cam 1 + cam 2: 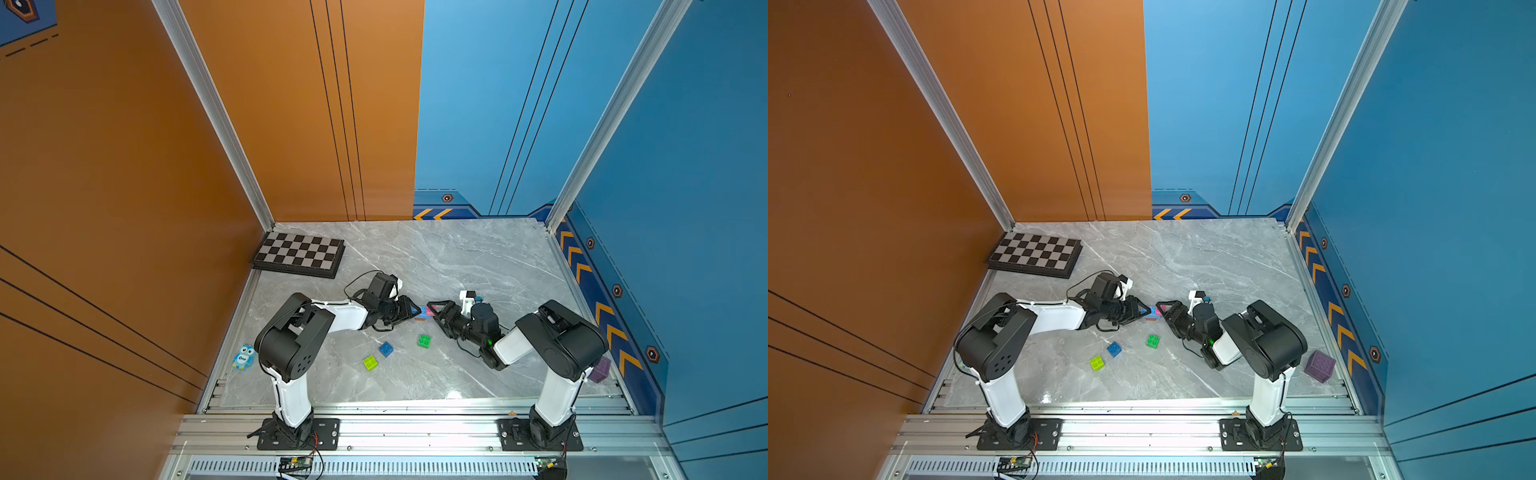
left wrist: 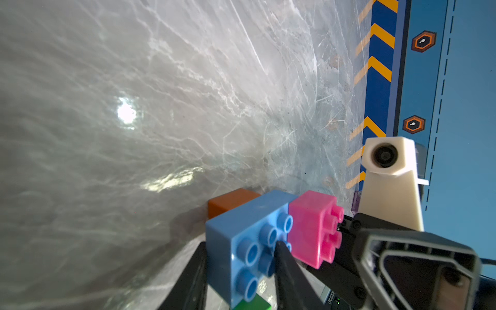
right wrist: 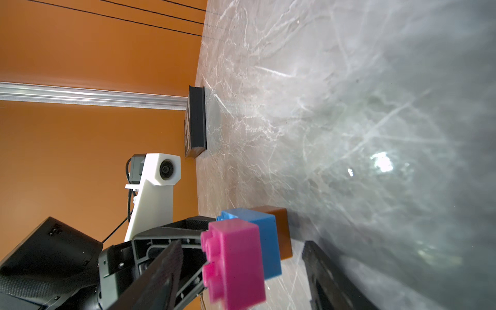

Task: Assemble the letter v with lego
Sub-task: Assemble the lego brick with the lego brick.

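Blue owl toy (image 1: 243, 356), lower left in a top view, bears the word "One" on its belly.

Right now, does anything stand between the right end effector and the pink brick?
Nothing visible does: the pink brick lies between the open jaws of the right end effector; the left end effector holds the light-blue brick.
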`<state>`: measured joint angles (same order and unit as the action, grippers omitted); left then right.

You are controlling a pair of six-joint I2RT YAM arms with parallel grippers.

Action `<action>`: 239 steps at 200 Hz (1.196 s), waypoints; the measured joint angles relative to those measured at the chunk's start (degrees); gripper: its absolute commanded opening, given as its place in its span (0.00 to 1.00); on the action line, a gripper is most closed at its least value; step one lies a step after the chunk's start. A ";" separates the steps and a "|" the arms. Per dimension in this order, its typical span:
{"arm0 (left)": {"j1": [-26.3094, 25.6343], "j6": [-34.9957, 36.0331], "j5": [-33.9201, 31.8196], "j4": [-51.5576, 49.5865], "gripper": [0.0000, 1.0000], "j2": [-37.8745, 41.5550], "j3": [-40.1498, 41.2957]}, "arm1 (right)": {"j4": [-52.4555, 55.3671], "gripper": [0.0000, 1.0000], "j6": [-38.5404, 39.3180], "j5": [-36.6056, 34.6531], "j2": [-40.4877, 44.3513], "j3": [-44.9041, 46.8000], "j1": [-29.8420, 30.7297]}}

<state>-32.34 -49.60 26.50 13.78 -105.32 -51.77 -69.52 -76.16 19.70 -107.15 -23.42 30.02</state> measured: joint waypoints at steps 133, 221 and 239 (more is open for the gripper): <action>-0.02 -0.26 -1.03 0.68 0.34 0.00 0.00 | -12.70 0.43 -4.70 -0.39 -9.18 -2.12 1.92; 0.74 -1.18 -1.86 0.37 0.62 1.22 1.68 | -14.75 0.35 -2.14 -0.96 -10.71 -2.36 2.80; 1.75 -1.38 -2.10 -0.76 0.71 4.07 4.15 | -15.02 0.35 -0.52 -1.09 -10.82 -2.34 3.45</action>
<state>-30.59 -50.98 24.40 13.02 -101.25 -47.62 -84.53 -76.69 18.61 -117.97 -25.76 33.47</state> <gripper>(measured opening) 0.663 0.473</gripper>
